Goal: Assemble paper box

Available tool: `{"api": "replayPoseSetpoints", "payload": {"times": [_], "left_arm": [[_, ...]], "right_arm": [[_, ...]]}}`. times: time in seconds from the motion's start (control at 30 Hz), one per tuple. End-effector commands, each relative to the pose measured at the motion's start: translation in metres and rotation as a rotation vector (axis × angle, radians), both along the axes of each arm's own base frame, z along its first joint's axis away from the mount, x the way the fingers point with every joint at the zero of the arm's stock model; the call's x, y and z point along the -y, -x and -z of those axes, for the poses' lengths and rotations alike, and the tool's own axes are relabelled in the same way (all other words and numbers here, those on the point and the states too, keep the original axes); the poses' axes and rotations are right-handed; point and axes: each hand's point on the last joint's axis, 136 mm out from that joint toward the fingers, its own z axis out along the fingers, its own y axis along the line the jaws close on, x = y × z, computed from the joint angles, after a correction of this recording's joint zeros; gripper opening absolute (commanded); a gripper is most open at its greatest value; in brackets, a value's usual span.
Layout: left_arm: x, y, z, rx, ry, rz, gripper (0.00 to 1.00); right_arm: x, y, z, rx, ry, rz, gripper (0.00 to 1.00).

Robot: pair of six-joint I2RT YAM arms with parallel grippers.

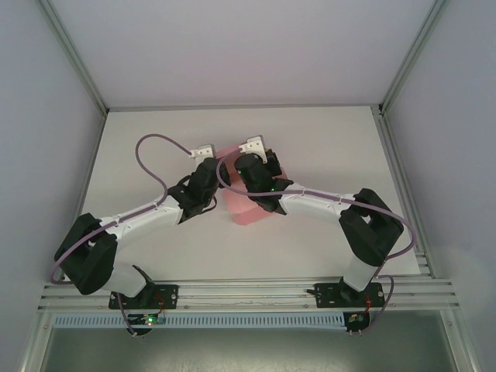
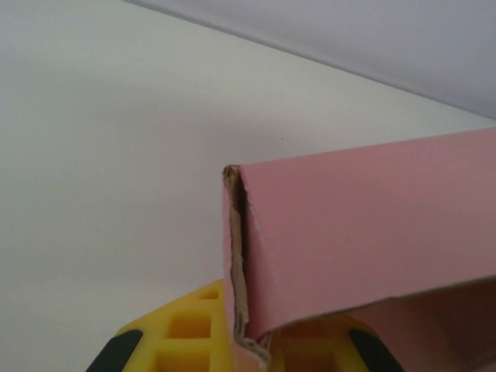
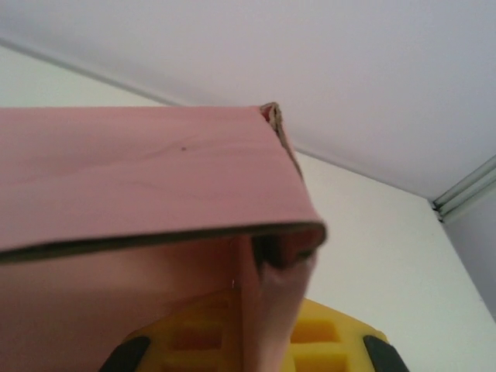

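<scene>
The paper box (image 1: 245, 209) is pink card, partly folded, held up over the middle of the table between both arms. In the left wrist view a folded end of the paper box (image 2: 364, 232) shows its raw doubled edge, which runs down between the yellow fingers (image 2: 182, 337). My left gripper (image 2: 252, 350) is shut on that edge. In the right wrist view a top panel of the box (image 3: 147, 167) curls over a side wall that drops between the yellow fingers (image 3: 333, 341). My right gripper (image 3: 267, 345) is shut on this wall. From above, the left gripper (image 1: 208, 165) and right gripper (image 1: 250, 165) sit close together.
The white table (image 1: 325, 147) stretches around the arms, with grey enclosure walls on the sides and back. A metal rail (image 1: 248, 293) crosses the near edge. Purple cables (image 1: 151, 143) loop above the left arm.
</scene>
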Motion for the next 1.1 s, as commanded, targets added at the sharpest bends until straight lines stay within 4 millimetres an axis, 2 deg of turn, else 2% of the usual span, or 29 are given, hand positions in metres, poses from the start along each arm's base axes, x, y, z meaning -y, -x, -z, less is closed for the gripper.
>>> {"api": "replayPoseSetpoints", "payload": {"times": [0.0, 0.1, 0.17, 0.2, 0.3, 0.33, 0.4, 0.43, 0.5, 0.57, 0.67, 0.73, 0.83, 0.93, 1.0, 1.07], "left_arm": [[-0.05, 0.031, 0.028, -0.172, -0.134, -0.219, 0.0], [-0.058, 0.037, 0.029, -0.187, -0.137, -0.255, 0.0], [-0.052, 0.035, 0.028, -0.181, -0.115, -0.231, 0.0], [-0.047, 0.033, 0.027, -0.174, -0.103, -0.209, 0.0], [-0.029, 0.022, 0.021, -0.14, -0.087, -0.131, 0.0], [-0.023, 0.018, 0.019, -0.12, -0.081, -0.104, 0.0], [-0.012, 0.012, 0.012, -0.083, -0.052, -0.064, 0.0], [-0.005, 0.008, 0.008, -0.061, -0.042, -0.03, 0.0], [0.003, 0.003, 0.001, -0.024, -0.039, 0.011, 0.0], [0.005, 0.0, -0.004, 0.0, -0.063, 0.027, 0.0], [0.002, -0.002, -0.007, 0.02, -0.103, 0.05, 0.0], [0.002, -0.003, -0.01, 0.041, -0.132, 0.098, 0.0], [0.001, -0.004, -0.018, 0.068, -0.226, 0.189, 0.0], [0.004, -0.004, -0.03, 0.109, -0.359, 0.33, 0.0], [0.014, 0.001, -0.04, 0.166, -0.47, 0.491, 0.0], [0.032, 0.013, -0.044, 0.253, -0.603, 0.745, 0.0]], "right_arm": [[0.084, -0.004, -0.018, 0.101, 0.195, 0.369, 0.01], [0.106, 0.001, -0.023, 0.139, 0.259, 0.463, 0.01], [0.104, 0.002, -0.025, 0.173, 0.236, 0.439, 0.02], [0.097, 0.0, -0.022, 0.174, 0.213, 0.39, 0.04], [0.051, -0.008, -0.008, 0.084, 0.053, 0.1, 0.11], [0.028, -0.007, -0.001, 0.028, -0.041, -0.054, 0.22], [-0.011, 0.003, -0.001, -0.023, -0.205, -0.302, 0.3], [-0.029, 0.012, -0.002, -0.046, -0.246, -0.43, 0.41], [-0.048, 0.028, -0.011, -0.047, -0.315, -0.585, 0.52], [-0.059, 0.047, -0.02, -0.064, -0.335, -0.72, 0.73], [-0.059, 0.07, -0.032, -0.1, -0.381, -0.824, 0.98], [-0.049, 0.082, -0.042, -0.121, -0.413, -0.846, 0.98], [-0.019, 0.085, -0.06, -0.105, -0.461, -0.763, 0.98], [0.01, 0.09, -0.073, -0.106, -0.429, -0.717, 0.98], [0.021, 0.096, -0.078, -0.128, -0.429, -0.741, 0.98], [0.033, 0.098, -0.089, -0.158, -0.536, -0.732, 0.98]]}}
